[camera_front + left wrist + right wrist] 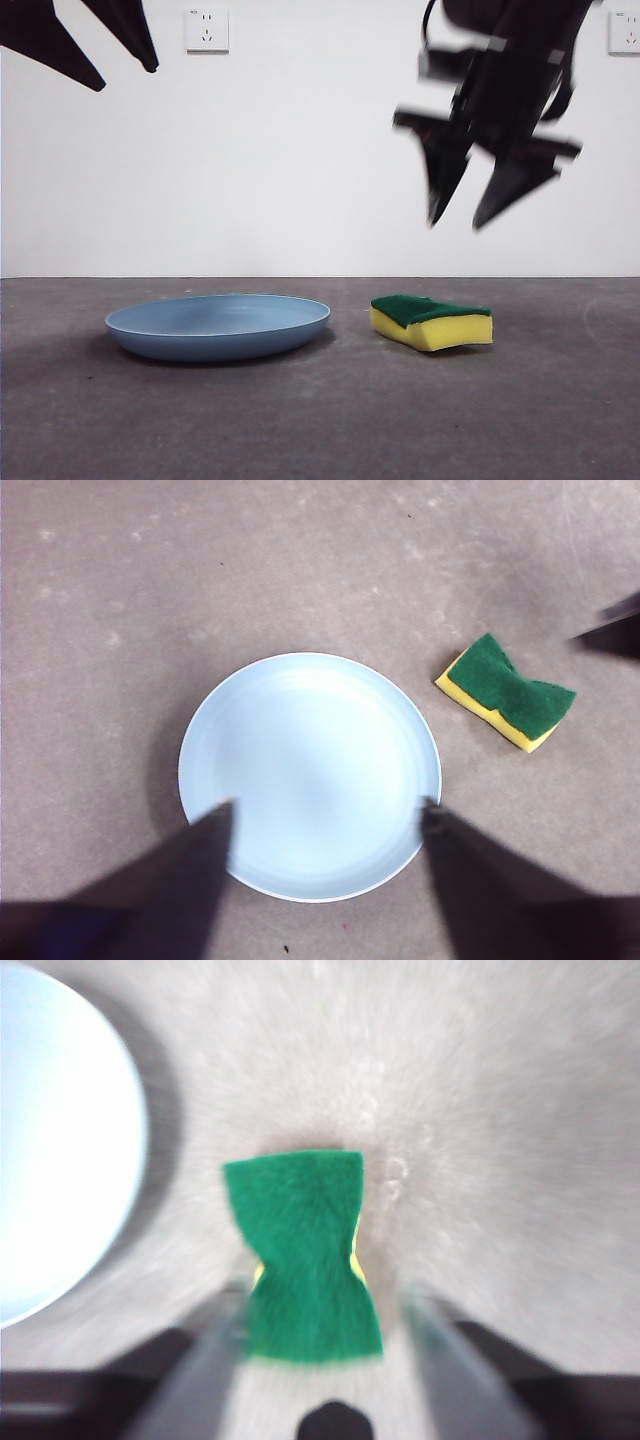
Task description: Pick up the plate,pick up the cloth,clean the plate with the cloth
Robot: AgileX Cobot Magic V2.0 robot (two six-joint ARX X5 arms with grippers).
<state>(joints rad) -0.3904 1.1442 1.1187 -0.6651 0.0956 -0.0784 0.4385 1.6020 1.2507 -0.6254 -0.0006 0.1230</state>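
The light-blue plate [218, 325] lies flat on the grey table, left of centre. To its right rests the cloth [432, 321], a yellow sponge with its green scouring layer up. My right gripper [470, 215] hangs open above the cloth, blurred by motion; in the right wrist view the cloth [305, 1255] sits between the spread jaws of that gripper [322, 1305]. My left gripper [125, 75] is high at the top left, open, above and to the left of the plate [310, 775], with its jaws [325, 815] framing the plate's width. The cloth [507, 691] lies beside the plate there.
The grey table [320, 420] runs back to a white wall with two power sockets [206, 30]. A dark tip of the right gripper [615, 630] shows at the edge of the left wrist view.
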